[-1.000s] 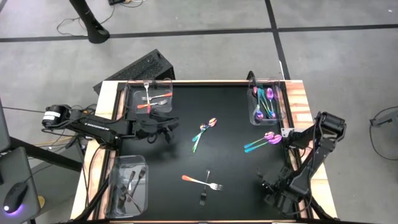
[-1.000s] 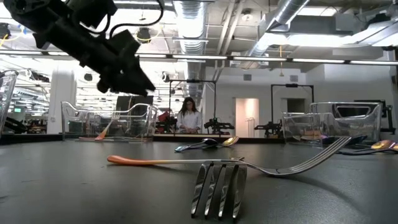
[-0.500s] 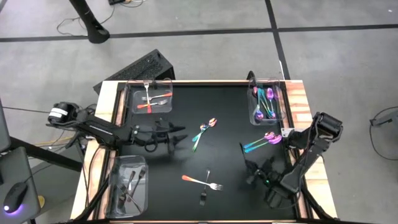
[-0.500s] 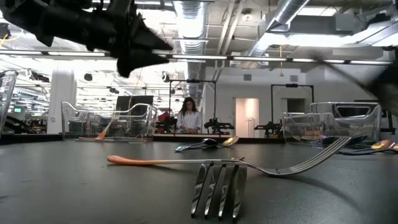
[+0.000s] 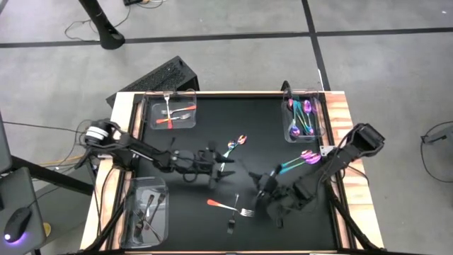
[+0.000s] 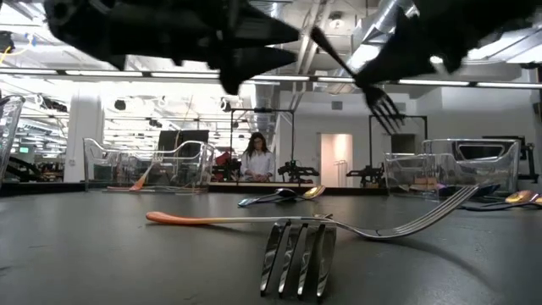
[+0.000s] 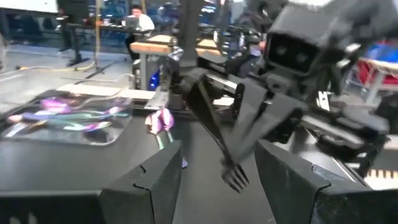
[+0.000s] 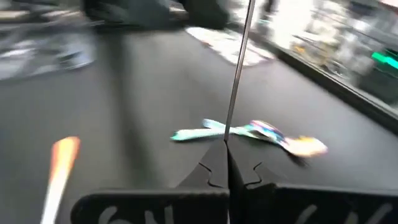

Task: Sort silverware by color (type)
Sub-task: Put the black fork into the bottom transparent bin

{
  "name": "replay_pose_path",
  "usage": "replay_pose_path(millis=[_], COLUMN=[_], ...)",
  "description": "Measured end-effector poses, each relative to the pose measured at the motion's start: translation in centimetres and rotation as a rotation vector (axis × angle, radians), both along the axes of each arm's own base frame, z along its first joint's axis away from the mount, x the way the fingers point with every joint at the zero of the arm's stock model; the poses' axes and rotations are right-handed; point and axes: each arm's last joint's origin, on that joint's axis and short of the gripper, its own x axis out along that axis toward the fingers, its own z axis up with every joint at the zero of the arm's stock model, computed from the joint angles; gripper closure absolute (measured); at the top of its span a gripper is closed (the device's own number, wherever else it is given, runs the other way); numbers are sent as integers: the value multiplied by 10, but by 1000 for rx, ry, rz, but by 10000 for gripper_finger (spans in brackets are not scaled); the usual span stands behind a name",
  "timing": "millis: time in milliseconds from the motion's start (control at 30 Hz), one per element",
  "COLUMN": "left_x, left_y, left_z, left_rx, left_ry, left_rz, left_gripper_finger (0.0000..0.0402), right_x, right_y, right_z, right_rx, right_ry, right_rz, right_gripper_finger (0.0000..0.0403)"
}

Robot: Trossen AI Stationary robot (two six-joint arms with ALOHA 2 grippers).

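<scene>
a dark black fork [image 7: 214, 140] hung in the air over the middle of the tabletop [image 5: 269, 127], its thin handle pinched between the pressed-together fingers of the right pincer [image 5: 265, 185], the tines [image 6: 385, 108] pointing down just beneath that pincer and clear of the surface. by its look it was a light, stiff, slim piece with a smooth and probably slippery shaft, so a grip on the flat of the handle, some way back from the tines, seemed the safest hold; a pinch near the very end would likely let it swing or twist. the left pincer [image 5: 221, 164] faced it with its fingers [image 7: 155, 180] spread wide, the fork's handle end lying just ahead of the gap between them, which read as a likely hand-over, though that was only a judgement. below and just beside the right pincer an orange-pink handled fork [image 5: 228, 207] lay flat on the tabletop, crossed by another dark fork [image 5: 234, 210]. an iridescent pair [image 5: 232, 146] lay close by the left pincer, and a second iridescent pair [image 5: 299, 163] lay behind the right pincer, toward its own arm. flat pieces like these would need lifting by a raised end. farther out stood the clear bins [image 5: 306, 117] at the tabletop's corners, each holding sorted pieces.
</scene>
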Motion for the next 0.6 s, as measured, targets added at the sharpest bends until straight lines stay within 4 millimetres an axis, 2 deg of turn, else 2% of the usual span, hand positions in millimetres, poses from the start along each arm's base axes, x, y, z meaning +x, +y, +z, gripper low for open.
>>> replay_pose_path(millis=[133,333,600], left_x=[15,17,18], left_y=[-3,-3,2], left_z=[3,7,6], left_rx=[49,116,140], left_ry=[9,22,33], left_rz=[-8,-17,-14], left_gripper_finger=[212,219,267], right_x=[9,9,12], right_y=[0,0,-2], right_z=[5,6,8], right_rx=[-14,-26,-119], right_ry=[27,32,67], right_rz=[105,112,135], right_gripper_finger=[401,401,401])
